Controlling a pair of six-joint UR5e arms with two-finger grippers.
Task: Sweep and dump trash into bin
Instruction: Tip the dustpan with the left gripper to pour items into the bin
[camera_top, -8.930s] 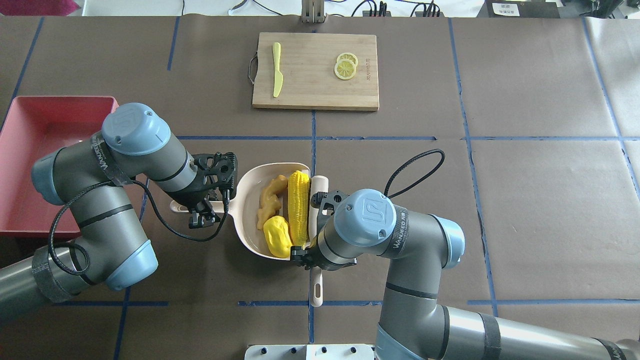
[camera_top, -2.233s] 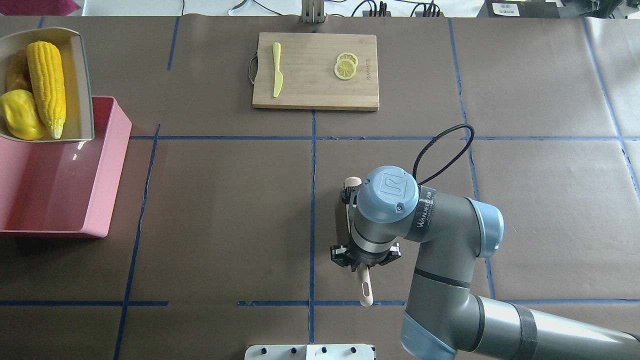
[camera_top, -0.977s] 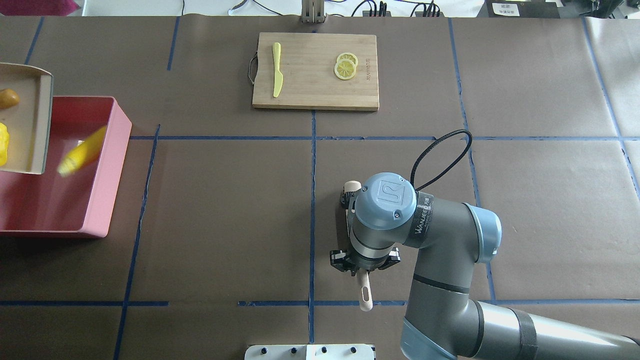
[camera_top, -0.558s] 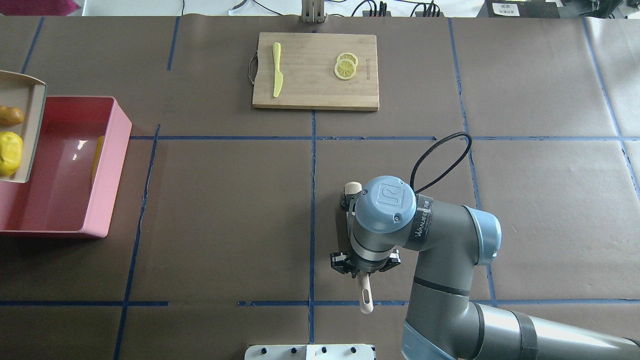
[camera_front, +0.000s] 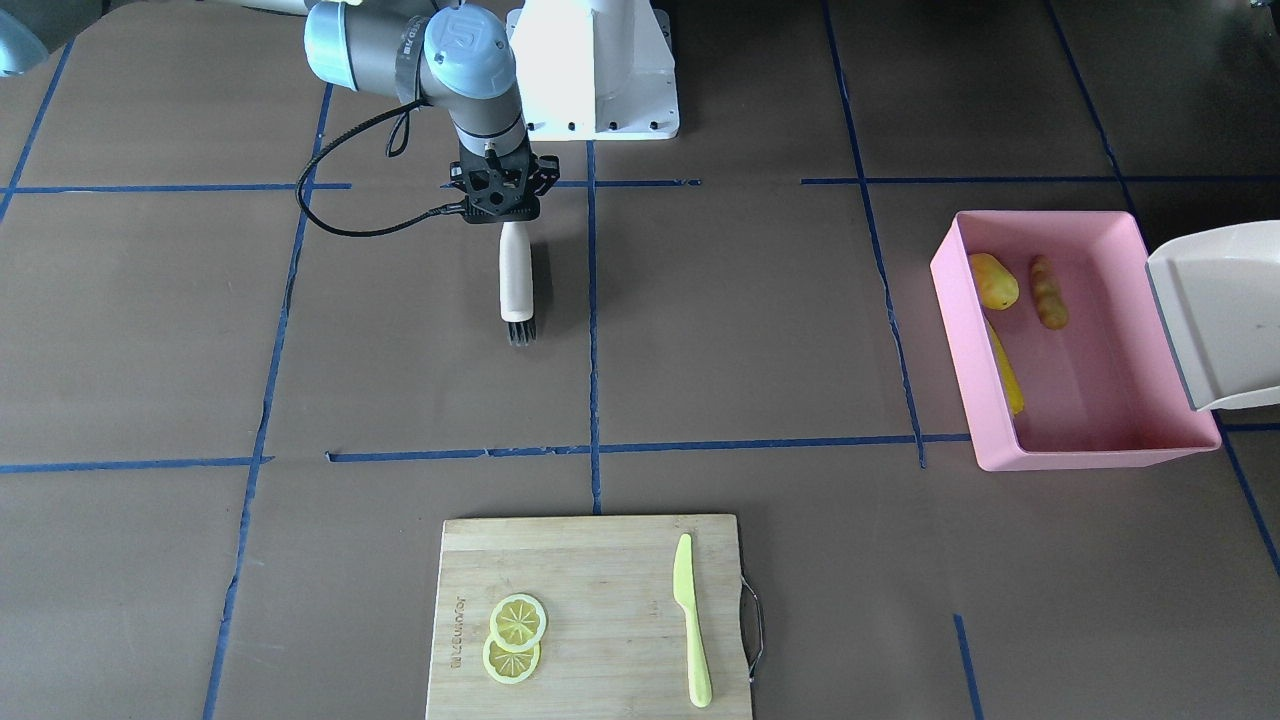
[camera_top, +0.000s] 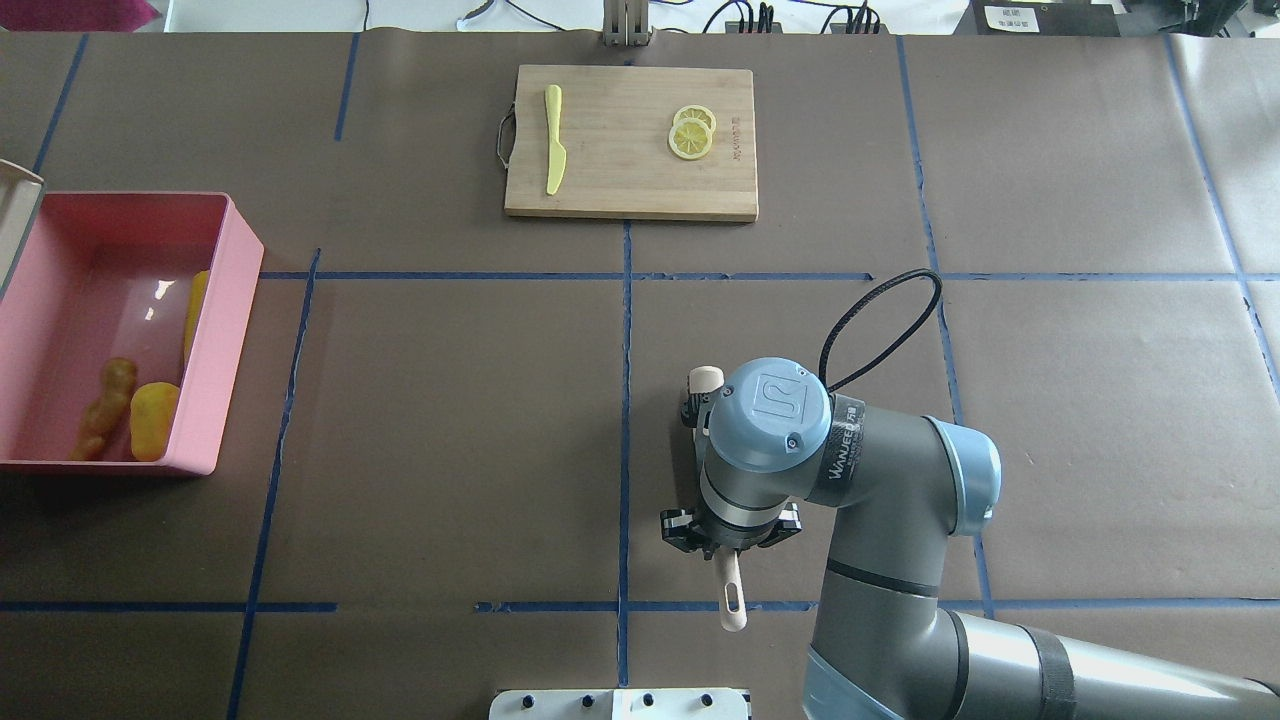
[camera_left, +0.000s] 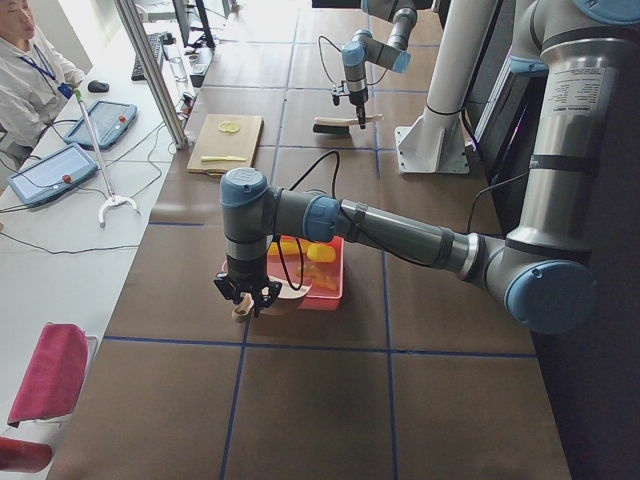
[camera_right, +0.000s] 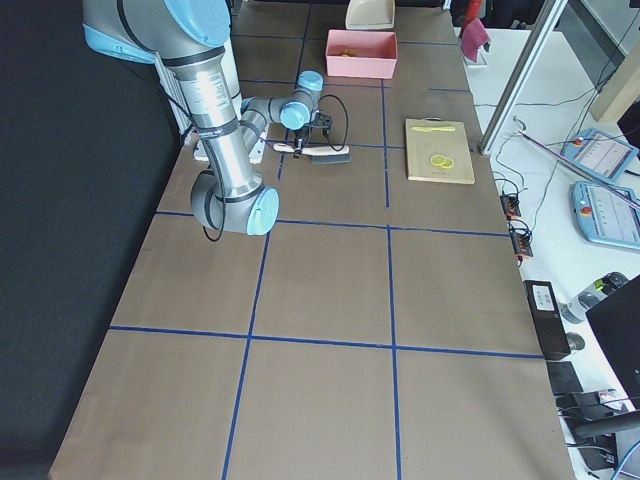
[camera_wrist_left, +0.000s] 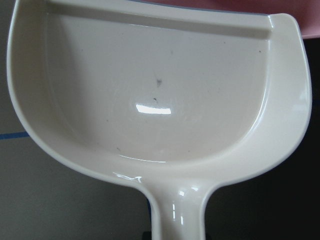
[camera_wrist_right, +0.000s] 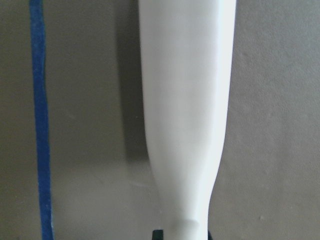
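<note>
The pink bin (camera_top: 215, 380) stands at the table's left end; it also shows in the front view (camera_front: 1090, 380). In it lie the corn cob (camera_top: 195, 310), the ginger root (camera_top: 105, 408) and the lumpy yellow vegetable (camera_top: 152, 432). My left gripper (camera_left: 247, 296) is shut on the handle of the cream dustpan (camera_wrist_left: 160, 100), which is empty and held tipped over the bin's outer side (camera_front: 1215, 315). My right gripper (camera_top: 728, 530) is shut on the white brush (camera_front: 515, 285), which lies low over the table near the middle.
A wooden cutting board (camera_top: 630, 170) lies at the far middle with a lime-green knife (camera_top: 553, 140) and two lemon slices (camera_top: 692, 133) on it. An operator (camera_left: 25, 70) sits beyond the far table edge in the left side view.
The dustpan has tipped and moved left, almost out of the overhead view. The corn fell first, then the ginger and the yellow vegetable dropped into the bin. The right arm has hardly moved.
</note>
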